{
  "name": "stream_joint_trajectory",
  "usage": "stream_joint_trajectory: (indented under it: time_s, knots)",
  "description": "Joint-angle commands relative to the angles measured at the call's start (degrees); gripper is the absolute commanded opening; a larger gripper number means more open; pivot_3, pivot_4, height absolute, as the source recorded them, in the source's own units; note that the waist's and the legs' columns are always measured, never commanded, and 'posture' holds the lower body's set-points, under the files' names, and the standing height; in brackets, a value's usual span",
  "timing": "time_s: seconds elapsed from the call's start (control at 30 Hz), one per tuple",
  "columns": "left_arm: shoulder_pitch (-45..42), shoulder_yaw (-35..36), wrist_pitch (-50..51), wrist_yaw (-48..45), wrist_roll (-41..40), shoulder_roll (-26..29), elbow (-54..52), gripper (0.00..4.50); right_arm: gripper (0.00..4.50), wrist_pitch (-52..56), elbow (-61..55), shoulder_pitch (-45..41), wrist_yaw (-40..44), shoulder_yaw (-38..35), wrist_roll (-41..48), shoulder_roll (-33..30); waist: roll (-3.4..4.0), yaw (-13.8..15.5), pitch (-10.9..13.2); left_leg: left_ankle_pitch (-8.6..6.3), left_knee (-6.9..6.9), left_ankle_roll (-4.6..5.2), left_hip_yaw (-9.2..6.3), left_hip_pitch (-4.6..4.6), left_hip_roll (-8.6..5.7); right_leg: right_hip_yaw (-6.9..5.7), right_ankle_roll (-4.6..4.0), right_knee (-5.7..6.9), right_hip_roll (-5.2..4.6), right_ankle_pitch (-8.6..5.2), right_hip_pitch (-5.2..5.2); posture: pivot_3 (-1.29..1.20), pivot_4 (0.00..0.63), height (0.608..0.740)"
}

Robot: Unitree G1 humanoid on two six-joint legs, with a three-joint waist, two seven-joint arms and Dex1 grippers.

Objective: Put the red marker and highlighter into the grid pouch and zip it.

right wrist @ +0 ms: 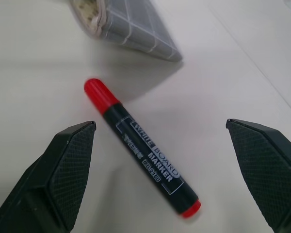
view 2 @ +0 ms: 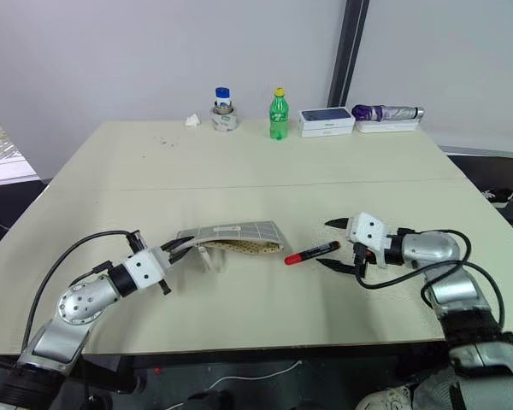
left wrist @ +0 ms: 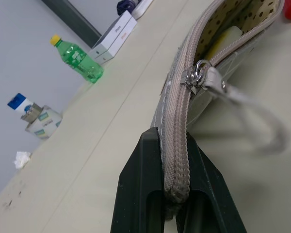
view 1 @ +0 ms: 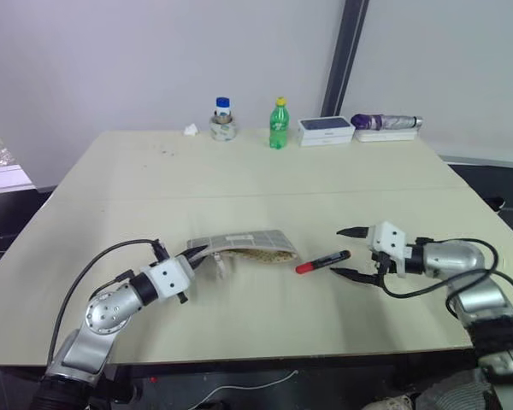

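Note:
The grid pouch (view 1: 250, 243) lies open near the table's front, its dotted lining showing. My left gripper (view 1: 197, 253) is shut on the pouch's zipper edge (left wrist: 177, 165) at its left end. The zipper slider (left wrist: 196, 77) with its cord pull sits a little further along that edge. The yellow highlighter (left wrist: 224, 41) lies inside the pouch. The red marker (right wrist: 140, 162) rests on the table just right of the pouch, its red cap toward the pouch. My right gripper (view 1: 336, 251) is open, with its fingers on either side of the marker's far end and not touching it.
Along the table's back edge stand a green bottle (view 1: 278, 124), a blue-capped jar on a tape roll (view 1: 223, 120), a white box (view 1: 325, 130) and a purple folded umbrella (view 1: 385, 122). A crumpled tissue (view 1: 191, 130) lies beside the jar.

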Motion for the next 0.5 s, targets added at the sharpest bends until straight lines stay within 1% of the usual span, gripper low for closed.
stream_joint_trajectory:
  time_s: [0.03,0.13,0.27,0.3,0.37,0.43,0.47,0.5]
  knots:
    - [-0.54,0.73,-0.77,0.32,-0.29,0.33,-0.76,0.00,4.47,-7.81,11.32,-5.64,2.86,2.32,-3.33,1.72,0.00,0.02,0.00,0.00,0.00,0.00,0.00,0.00,0.00,0.00,0.00,-0.01,0.00,0.00,0.01,0.00,0.150,0.740]
    - [0.40,0.78,-0.47,0.69,0.16,0.26,-1.67,0.00,4.47,-13.42,21.29,-10.59,4.86,5.10,-6.96,3.00,0.00,0.06,0.00,0.02,0.00,-0.03,0.00,-0.01,0.02,0.00,0.00,0.00,-0.01,0.00,0.00,0.00,0.150,0.740]
    - [1.50,0.89,0.35,1.27,0.51,-0.12,-3.08,0.00,4.47,-14.42,31.19,-15.50,9.32,6.33,-8.14,4.62,0.00,0.05,0.00,0.02,0.02,-0.03,-0.01,0.01,0.03,0.00,0.00,0.00,-0.01,0.00,0.03,0.00,0.150,0.740]
    - [1.71,0.88,0.43,1.39,0.67,-0.18,-3.35,0.00,3.95,-15.20,33.18,-16.39,9.66,6.78,-8.99,4.64,0.00,0.11,0.00,0.02,0.02,-0.03,-0.01,0.01,0.04,-0.02,0.00,0.00,-0.01,0.00,0.05,0.00,0.150,0.740]
    - [1.96,0.88,0.64,1.57,0.91,-0.30,-3.82,0.00,3.23,-15.79,35.98,-17.70,10.13,7.42,-10.26,4.64,0.00,0.12,0.00,0.02,0.04,-0.03,-0.02,0.02,0.04,-0.02,0.00,0.00,-0.03,0.00,0.08,0.00,0.150,0.740]
    - [2.02,0.93,0.92,1.78,0.99,-0.41,-4.13,0.00,2.12,-15.87,37.57,-18.49,10.67,7.29,-10.43,4.87,-0.01,0.16,-0.01,0.01,0.08,-0.02,-0.02,0.04,0.04,-0.03,0.00,0.01,-0.04,0.00,0.14,0.00,0.150,0.740]
    - [2.02,0.97,1.06,1.91,1.01,-0.46,-4.19,0.00,1.69,-15.22,38.10,-18.70,11.17,6.99,-10.21,5.07,-0.01,0.15,-0.01,0.01,0.09,-0.02,-0.03,0.06,0.04,-0.03,0.00,0.01,-0.04,0.00,0.17,0.00,0.150,0.740]
    - [2.02,0.97,1.13,2.00,1.03,-0.50,-4.22,0.00,1.15,-15.04,38.43,-18.77,11.42,6.85,-10.25,5.16,-0.01,0.15,-0.01,0.01,0.09,-0.02,-0.04,0.08,0.04,-0.03,0.00,0.02,-0.04,0.00,0.19,0.00,0.150,0.740]
